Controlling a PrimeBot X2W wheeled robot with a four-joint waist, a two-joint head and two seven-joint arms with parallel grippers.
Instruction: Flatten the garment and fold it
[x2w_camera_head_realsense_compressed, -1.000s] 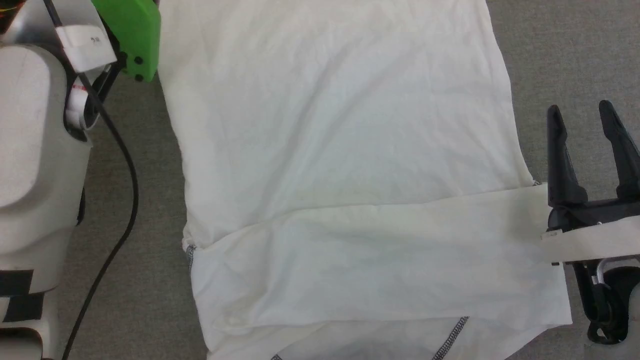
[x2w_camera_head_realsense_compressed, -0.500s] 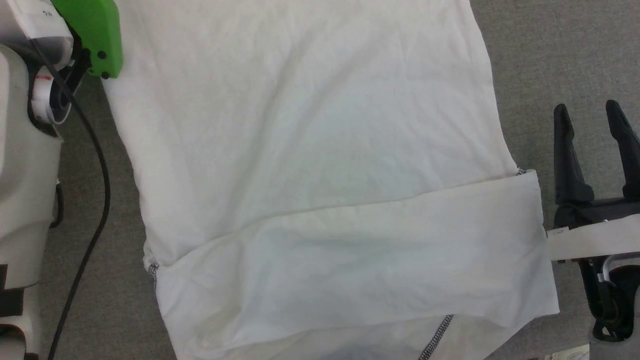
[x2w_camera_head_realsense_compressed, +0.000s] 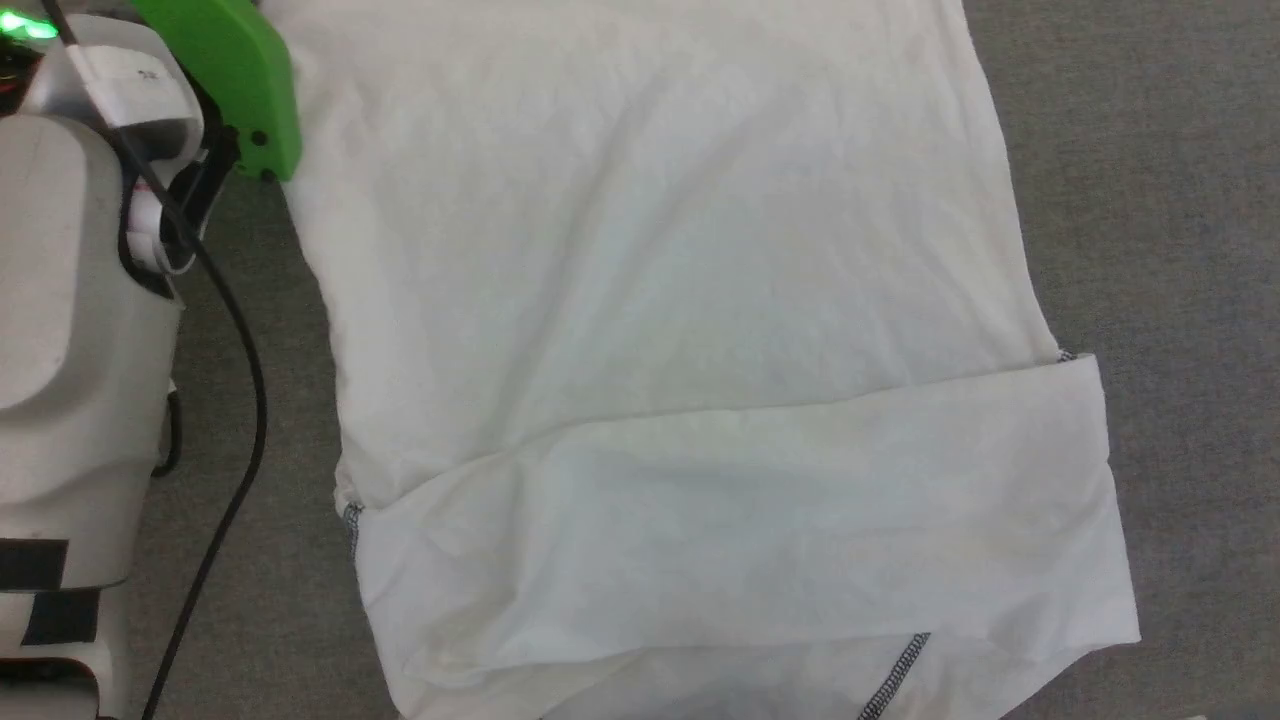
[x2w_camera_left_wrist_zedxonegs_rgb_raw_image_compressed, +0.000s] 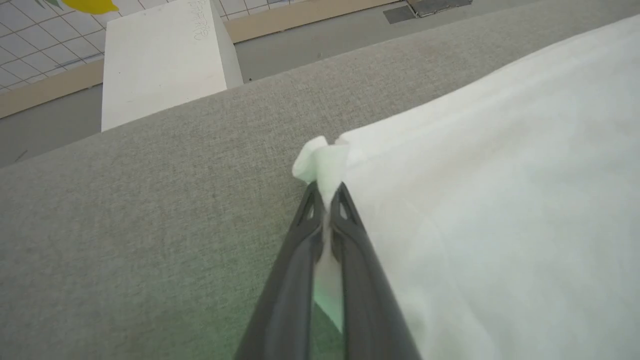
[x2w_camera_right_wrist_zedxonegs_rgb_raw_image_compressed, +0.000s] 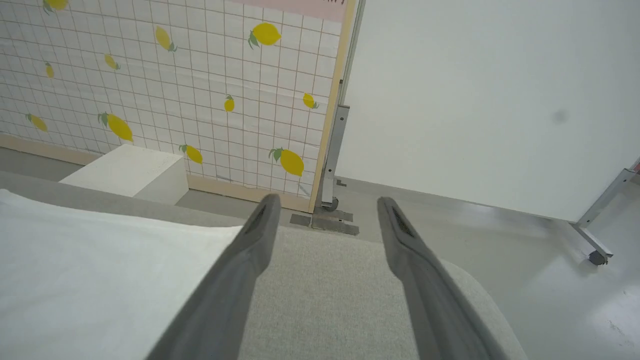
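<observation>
The white garment (x2w_camera_head_realsense_compressed: 660, 330) lies spread over the grey surface, its near part folded back into a band with dark zigzag stitching (x2w_camera_head_realsense_compressed: 895, 675) showing below. In the left wrist view my left gripper (x2w_camera_left_wrist_zedxonegs_rgb_raw_image_compressed: 326, 192) is shut on a bunched corner of the garment (x2w_camera_left_wrist_zedxonegs_rgb_raw_image_compressed: 320, 160) at its far left edge. In the head view the left arm's green housing (x2w_camera_head_realsense_compressed: 225, 75) sits at that same corner. In the right wrist view my right gripper (x2w_camera_right_wrist_zedxonegs_rgb_raw_image_compressed: 325, 205) is open and empty, held above the surface just right of the garment (x2w_camera_right_wrist_zedxonegs_rgb_raw_image_compressed: 100, 260).
The grey padded surface (x2w_camera_head_realsense_compressed: 1150, 200) ends in a rounded edge (x2w_camera_right_wrist_zedxonegs_rgb_raw_image_compressed: 480, 295) near my right gripper. A white box (x2w_camera_left_wrist_zedxonegs_rgb_raw_image_compressed: 155, 60) stands on the floor beyond the far edge. A tiled lemon-print wall (x2w_camera_right_wrist_zedxonegs_rgb_raw_image_compressed: 150, 75) and a white panel on castors (x2w_camera_right_wrist_zedxonegs_rgb_raw_image_compressed: 500, 100) stand behind. A black cable (x2w_camera_head_realsense_compressed: 240, 400) hangs by my left arm.
My left gripper has shut on the garment's corner. My right gripper has left the head view. The head camera has shifted, so the whole picture slid sideways.
</observation>
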